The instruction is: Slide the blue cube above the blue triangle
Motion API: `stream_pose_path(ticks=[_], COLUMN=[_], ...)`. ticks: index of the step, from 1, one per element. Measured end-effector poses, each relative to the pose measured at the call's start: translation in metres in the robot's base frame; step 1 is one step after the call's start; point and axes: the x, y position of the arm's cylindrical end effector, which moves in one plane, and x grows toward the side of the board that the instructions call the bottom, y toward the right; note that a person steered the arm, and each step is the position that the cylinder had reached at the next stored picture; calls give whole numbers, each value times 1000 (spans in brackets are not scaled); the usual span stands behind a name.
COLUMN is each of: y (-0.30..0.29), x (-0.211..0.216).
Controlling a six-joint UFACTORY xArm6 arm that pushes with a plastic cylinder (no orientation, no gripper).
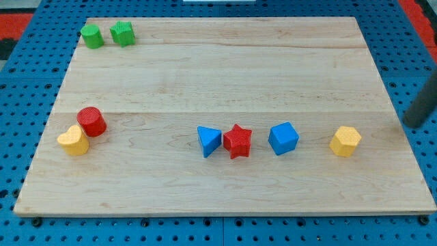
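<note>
The one blue cube sat low on the desk, right of centre, just right of the one red star, which touched the single blue triangle on its left. Two yellow blocks lay apart: a hexagon at the right, a heart at the left touching one red cylinder. Two green blocks shared the top-left corner. My tip (a bare rod, no jaws to report) slanted in at the right edge, well right of the cube.

Pale matt wood-grain board, matt plastic-looking blocks w/ ridged faces, e.g. blue cube; dark matt rod.
</note>
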Motion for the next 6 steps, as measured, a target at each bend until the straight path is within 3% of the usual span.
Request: stream_pose_path(ticks=[1,2,5,6], y=[-40,-126,-244,-301], x=[44,62,-39,-43])
